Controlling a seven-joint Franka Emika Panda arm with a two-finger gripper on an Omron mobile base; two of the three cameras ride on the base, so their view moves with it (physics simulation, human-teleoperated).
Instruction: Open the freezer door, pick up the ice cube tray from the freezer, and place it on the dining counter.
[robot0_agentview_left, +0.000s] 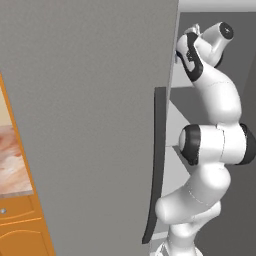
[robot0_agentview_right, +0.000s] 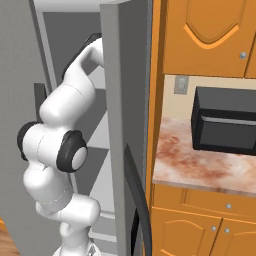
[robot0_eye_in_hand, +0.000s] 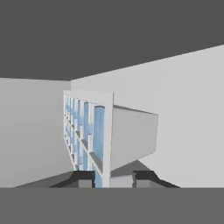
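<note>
Fingertips (robot0_eye_in_hand: 83, 177) of the pincer (robot0_eye_in_hand: 113, 178) rise at the bottom of the hand view, one on each side of the near edge of the ice cube tray (robot0_eye_in_hand: 94, 131). The jaws stand partly closed with the tray's rim between them; whether the tips actually press on it cannot be told. The tray lies flat inside the freezer, its grid of pale blue compartments toward the left of the picture and its plain grey underside toward the right, with grey freezer walls (robot0_eye_in_hand: 183, 109) behind and beside it.

From the left base view, the white arm (robot0_agentview_left: 210, 145) climbs from the lower right and reaches up past the edge of the open freezer door (robot0_agentview_left: 90, 125), whose long dark curved handle (robot0_agentview_left: 156, 165) runs down its right side. Further in, grey shelves (robot0_agentview_left: 182, 107) show behind the arm. In the right base view, beyond the wider grey door (robot0_agentview_right: 122, 115), a black microwave (robot0_agentview_right: 225, 120) sits on a marbled counter (robot0_agentview_right: 200, 167) over orange cabinets (robot0_agentview_right: 200, 225).
</note>
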